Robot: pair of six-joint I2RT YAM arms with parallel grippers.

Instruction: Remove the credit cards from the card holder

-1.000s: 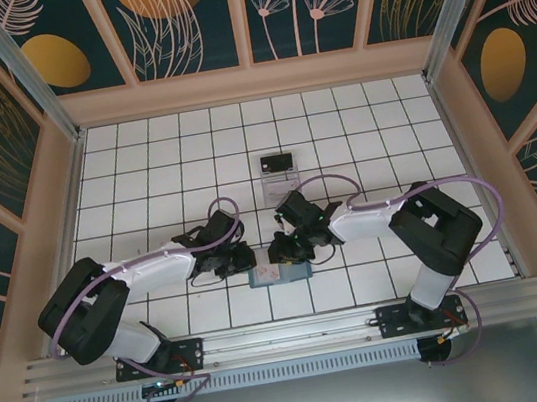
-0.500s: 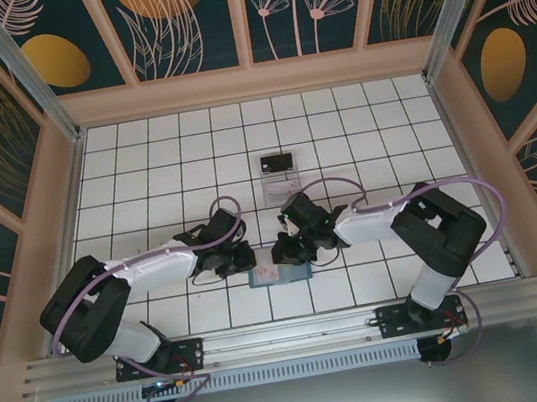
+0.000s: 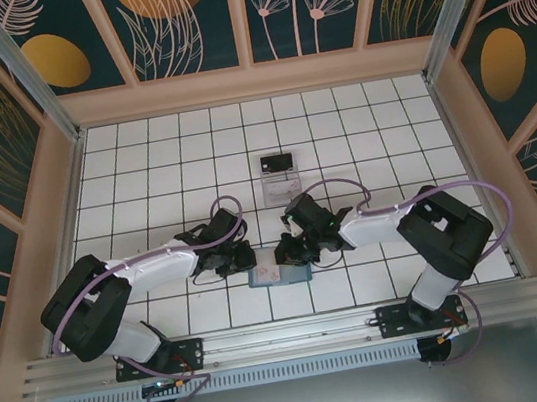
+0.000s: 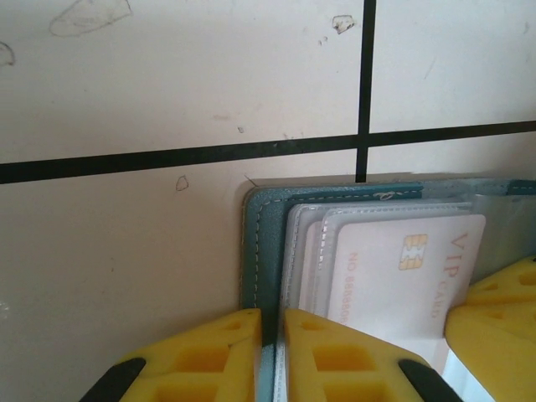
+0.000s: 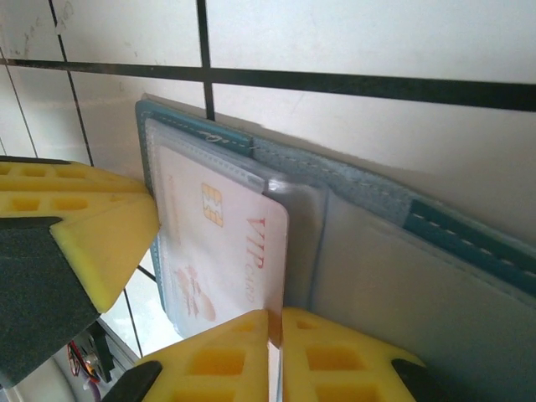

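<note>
A white tiled tabletop (image 4: 167, 75) crossed by black lines is seen across the upper frame. In the lower right, a teal card holder (image 4: 255, 243) is laid open and flat, its stitched corner just below a crossing of the lines. Clear sleeves (image 4: 306, 251) are stacked inside it, and a pale card (image 4: 394, 276) with a gold chip and pinkish "VIP" lettering is seen among them. At the bottom centre, the card holder's left edge is clamped between the yellow pads of the left pincer (image 4: 272, 327). At the right edge, the card's lower right corner is overlapped by a third yellow pad (image 4: 498, 322).

White tiled floor (image 3: 141, 159) with black grid, enclosed by teal floral walls (image 3: 186, 21).
</note>
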